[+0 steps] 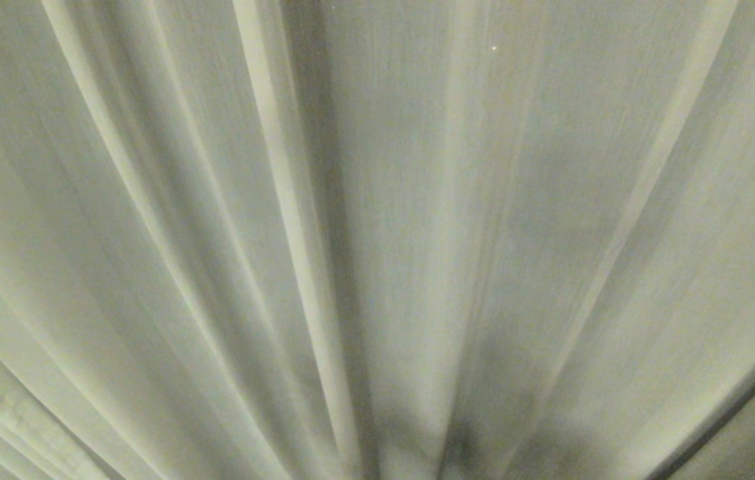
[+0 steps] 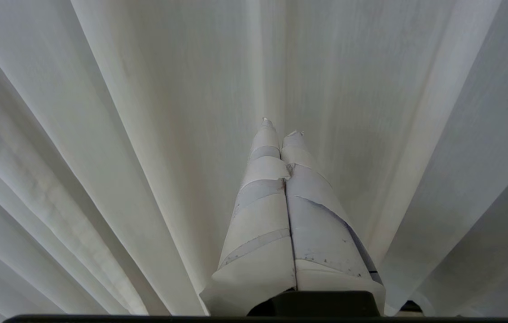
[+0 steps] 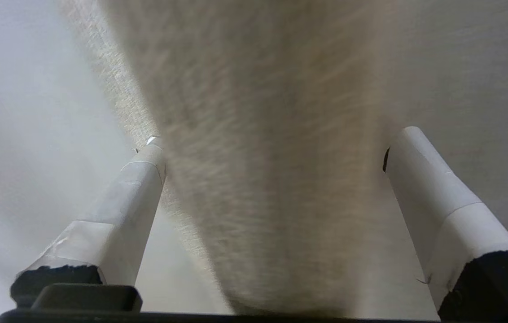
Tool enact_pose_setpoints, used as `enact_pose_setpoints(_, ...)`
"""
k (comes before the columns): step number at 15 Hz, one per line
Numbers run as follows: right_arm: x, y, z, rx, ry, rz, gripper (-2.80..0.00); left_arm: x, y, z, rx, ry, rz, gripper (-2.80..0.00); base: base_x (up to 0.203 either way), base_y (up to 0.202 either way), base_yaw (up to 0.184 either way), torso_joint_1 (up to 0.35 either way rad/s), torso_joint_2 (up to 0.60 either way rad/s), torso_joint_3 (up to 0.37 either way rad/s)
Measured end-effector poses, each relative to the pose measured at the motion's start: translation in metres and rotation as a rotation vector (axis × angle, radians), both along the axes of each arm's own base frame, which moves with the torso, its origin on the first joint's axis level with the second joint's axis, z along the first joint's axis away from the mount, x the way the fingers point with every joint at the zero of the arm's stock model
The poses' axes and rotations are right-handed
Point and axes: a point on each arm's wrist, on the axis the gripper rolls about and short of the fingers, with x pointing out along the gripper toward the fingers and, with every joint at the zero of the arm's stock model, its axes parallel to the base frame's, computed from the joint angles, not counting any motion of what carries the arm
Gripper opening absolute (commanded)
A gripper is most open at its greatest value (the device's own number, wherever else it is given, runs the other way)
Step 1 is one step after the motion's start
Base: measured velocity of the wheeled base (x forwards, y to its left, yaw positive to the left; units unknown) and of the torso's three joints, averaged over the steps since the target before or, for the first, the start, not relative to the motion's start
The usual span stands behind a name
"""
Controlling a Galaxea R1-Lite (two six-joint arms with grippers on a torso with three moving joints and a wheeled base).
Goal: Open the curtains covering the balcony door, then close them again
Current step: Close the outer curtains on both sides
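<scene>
The left gripper (image 2: 282, 127) has its tape-wrapped jaws pressed together, holding nothing; the right gripper (image 3: 276, 146) has its white-wrapped jaws spread wide, a fabric fold between them.

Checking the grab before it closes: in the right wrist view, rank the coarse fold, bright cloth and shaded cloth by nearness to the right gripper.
1. The coarse fold: between the fingers of the open right gripper.
2. The bright cloth and the shaded cloth: behind it, one beyond each finger; too close to call.
</scene>
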Motion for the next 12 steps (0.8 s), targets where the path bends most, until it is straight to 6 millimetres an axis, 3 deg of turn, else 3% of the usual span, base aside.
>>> enact_pose_setpoints(7,0.028,-0.007,0.005,-0.030,-0.023,0.197,0.00,0.000,0.000,0.000,0.000,0.000,0.000,-2.80,0.000,0.000,0.000,0.000,0.00,0.000)
enact_pose_setpoints(8,0.032,-0.009,0.005,-0.033,-0.023,0.218,-0.53,0.000,0.000,0.000,0.000,0.000,-0.001,-2.80,0.000,0.000,0.000,0.000,0.00,0.000)
enact_pose_setpoints(9,0.035,-0.011,0.005,-0.039,-0.027,0.229,-2.80,0.000,0.000,0.000,0.000,0.000,0.000,-2.80,0.000,0.000,0.000,0.000,0.00,0.000)
enact_pose_setpoints(12,0.041,-0.015,0.002,-0.039,-0.025,0.238,-2.80,0.000,0.000,0.000,0.000,0.000,0.000,-2.80,0.000,0.000,0.000,0.000,0.00,0.000)
